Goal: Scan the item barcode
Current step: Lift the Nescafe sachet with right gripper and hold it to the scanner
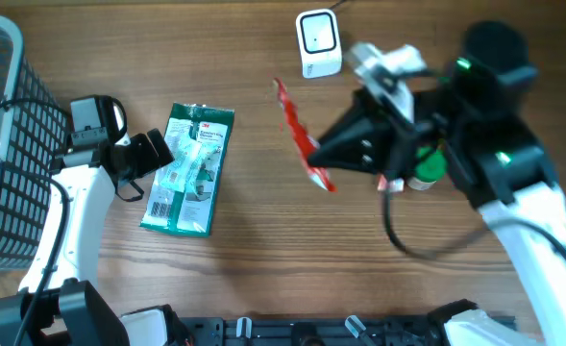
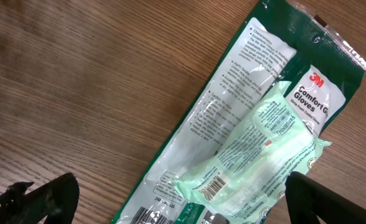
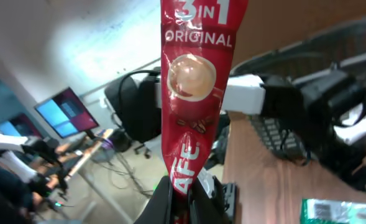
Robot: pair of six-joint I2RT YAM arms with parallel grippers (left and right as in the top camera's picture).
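While the right fingers (image 3: pixel 163 202) are clamped on the red foil coffee sachet (image 1: pixel 297 130), raised off the counter (image 1: pixel 263 250), the white boxy scanner (image 1: pixel 318 43) sits just beyond them; scan apparently pending. Left fingers (image 2: pixel 46 198) spread wide over the green glove packet (image 1: pixel 188 168).

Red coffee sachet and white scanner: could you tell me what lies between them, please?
Nothing: the overhead view shows only bare tabletop between the sachet and the scanner.

The sachet (image 1: pixel 298 131) is red, the glove pack (image 1: pixel 188 168) green and white.
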